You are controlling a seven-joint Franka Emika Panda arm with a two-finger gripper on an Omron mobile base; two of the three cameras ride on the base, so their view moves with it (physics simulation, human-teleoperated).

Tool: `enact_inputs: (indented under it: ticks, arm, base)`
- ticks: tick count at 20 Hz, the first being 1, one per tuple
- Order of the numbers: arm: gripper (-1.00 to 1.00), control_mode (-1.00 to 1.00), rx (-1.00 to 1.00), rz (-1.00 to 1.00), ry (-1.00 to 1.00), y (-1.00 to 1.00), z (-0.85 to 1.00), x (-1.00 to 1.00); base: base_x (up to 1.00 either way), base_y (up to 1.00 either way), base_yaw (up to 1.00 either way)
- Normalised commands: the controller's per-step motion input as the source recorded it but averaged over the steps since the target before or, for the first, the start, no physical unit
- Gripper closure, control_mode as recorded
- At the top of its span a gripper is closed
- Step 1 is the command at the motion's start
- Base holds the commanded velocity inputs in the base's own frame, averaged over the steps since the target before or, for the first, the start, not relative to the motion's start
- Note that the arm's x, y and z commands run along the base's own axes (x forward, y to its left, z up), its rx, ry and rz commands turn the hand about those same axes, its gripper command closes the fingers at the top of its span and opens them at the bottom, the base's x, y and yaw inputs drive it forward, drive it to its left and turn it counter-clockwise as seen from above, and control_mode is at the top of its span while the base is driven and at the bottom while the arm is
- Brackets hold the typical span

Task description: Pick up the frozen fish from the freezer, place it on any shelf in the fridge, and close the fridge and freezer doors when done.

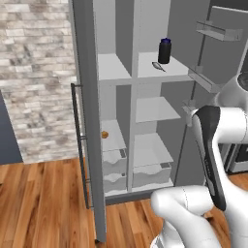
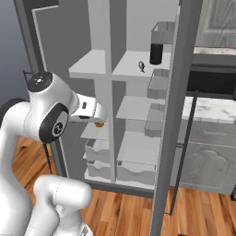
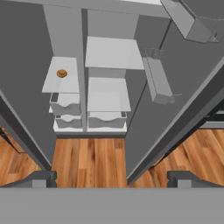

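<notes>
- The end effector point(image 3: 112, 178) is seen with its jaws spread wide and nothing between them; only the two dark fingertips point(image 3: 42, 178) show in the hand view, and the rest is cut off below.
- In the right base view the end effector itself is seen at the end of the white forearm, in front of the freezer.
- Ahead of it, wooden plank floor point(image 3: 89, 159) lies bare between the two open doors.
- The freezer door point(image 1: 87, 121), a plain dark grey panel with a thin vertical handle, stands open on the left; the fridge door point(image 2: 171, 120) stands open on the right, with rack bins on its inner face.
- The freezer point(image 1: 112, 131), the narrower left compartment, holds the frozen fish, a small round orange item point(image 3: 62, 73), on a pale grey shelf above two drawers.
- Another item, slim and silvery with pointed ends, lies on an upper fridge shelf point(image 1: 145, 69), just beside a dark bottle point(image 1: 164, 51) with a blue cap; its detail is too small to read.
- The lower fridge shelves are flat, pale and bare.
</notes>
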Motion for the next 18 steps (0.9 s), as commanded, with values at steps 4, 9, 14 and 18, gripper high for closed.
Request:
enact_inputs:
  ticks: [4,9,14,18]
  arm:
    - [-1.0,-1.0,0.0,0.0,-0.01,0.3,0.02,-0.22]
    - [-1.0,-1.0,-0.16,0.05,-0.21,0.97,0.05,-0.49]
    - [-1.0,-1.0,-0.18,0.03,-0.32,1.0,0.09,-0.53]
    - [-1.0,-1.0,-0.09,0.0,-0.41,1.0,0.0,-0.4]
  base:
    - [0.0,0.0,0.0]
    - [0.0,0.0,0.0]
    - [0.0,0.0,0.0]
    - [0.0,0.0,0.0]
